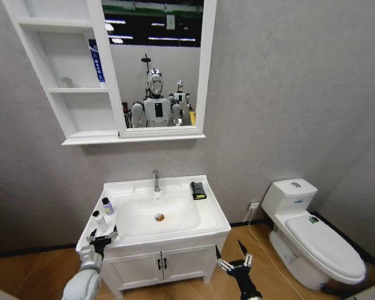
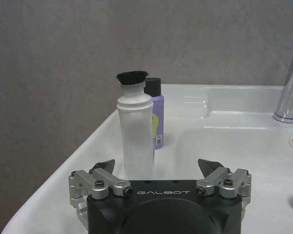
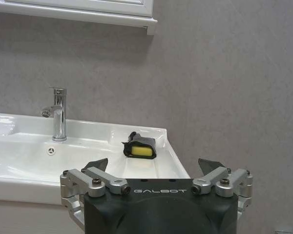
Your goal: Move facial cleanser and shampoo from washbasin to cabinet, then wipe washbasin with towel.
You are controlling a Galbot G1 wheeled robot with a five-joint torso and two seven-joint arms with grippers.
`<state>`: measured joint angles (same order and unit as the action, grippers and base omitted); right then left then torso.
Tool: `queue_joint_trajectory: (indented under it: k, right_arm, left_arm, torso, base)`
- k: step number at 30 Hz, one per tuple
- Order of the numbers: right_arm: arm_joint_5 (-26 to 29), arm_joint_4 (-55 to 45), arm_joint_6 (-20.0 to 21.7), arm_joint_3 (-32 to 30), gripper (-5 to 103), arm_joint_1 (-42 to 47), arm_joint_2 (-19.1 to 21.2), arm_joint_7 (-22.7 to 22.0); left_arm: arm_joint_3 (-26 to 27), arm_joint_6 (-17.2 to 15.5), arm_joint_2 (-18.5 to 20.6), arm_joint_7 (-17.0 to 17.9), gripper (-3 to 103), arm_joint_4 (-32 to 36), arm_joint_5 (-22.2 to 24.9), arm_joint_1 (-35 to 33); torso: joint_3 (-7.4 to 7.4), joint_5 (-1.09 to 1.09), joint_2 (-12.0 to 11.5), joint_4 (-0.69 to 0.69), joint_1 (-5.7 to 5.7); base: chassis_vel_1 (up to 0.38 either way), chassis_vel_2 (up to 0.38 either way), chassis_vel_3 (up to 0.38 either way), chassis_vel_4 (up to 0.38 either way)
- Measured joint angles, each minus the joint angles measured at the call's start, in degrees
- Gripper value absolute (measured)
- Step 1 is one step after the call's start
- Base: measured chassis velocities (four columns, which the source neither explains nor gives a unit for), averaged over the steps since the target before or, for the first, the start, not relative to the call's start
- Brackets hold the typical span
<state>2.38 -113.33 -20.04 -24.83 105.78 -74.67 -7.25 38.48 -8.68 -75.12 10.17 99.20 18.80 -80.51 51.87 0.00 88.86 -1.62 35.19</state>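
Left wrist view shows my left gripper (image 2: 158,170) spread open low-centre just short of the white bottle (image 2: 135,131) on the washbasin (image 2: 244,141) rim, purple bottle (image 2: 156,117) just behind; light, smooth, top-heavy, I'd judge, so I'd clamp mid-body.

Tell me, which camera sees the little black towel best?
The right wrist view: the towel sits well ahead of the right hand, its yellow patch plain, on the washbasin rim. The head view shows it small, right of the tap.
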Motion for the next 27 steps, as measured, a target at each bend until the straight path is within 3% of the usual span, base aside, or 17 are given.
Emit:
queue_joint_trajectory:
  k: [12, 21, 25, 27]
  right_arm:
    - [0.4, -0.5, 0.1, -0.5, 100, 1.1, 0.0, -0.2]
    - [0.7, -1.3, 0.3, -0.8, 100, 1.9, -0.1, -0.4]
    - [0.7, -1.3, 0.6, -0.8, 100, 1.9, -0.1, -0.7]
    - [0.8, -1.3, 0.8, -0.7, 100, 1.7, -0.1, -0.9]
  left_arm:
    - [0.4, -0.1, 0.5, 3.2, 96, -4.0, 0.8, 5.4]
    - [1.5, 0.3, 0.7, 2.8, 59, -5.2, 1.0, 5.9]
    - [1.7, 0.3, 0.7, 2.6, 49, -4.5, 1.1, 5.3]
    - [1.8, 0.3, 0.9, 2.3, 38, -3.8, 1.2, 4.8]
  torso:
    - [0.0, 0.0, 0.0, 0.0, 0.0]
    - [0.0, 0.0, 0.0, 0.0, 0.0]
    - [0.0, 0.0, 0.0, 0.0, 0.0]
    - [0.0, 0.0, 0.0, 0.0, 0.0]
  base:
    - [0.0, 0.0, 0.0, 0.0]
    - [0.0, 0.0, 0.0, 0.0]
    - [0.0, 0.0, 0.0, 0.0]
    - [0.0, 0.0, 0.0, 0.0]
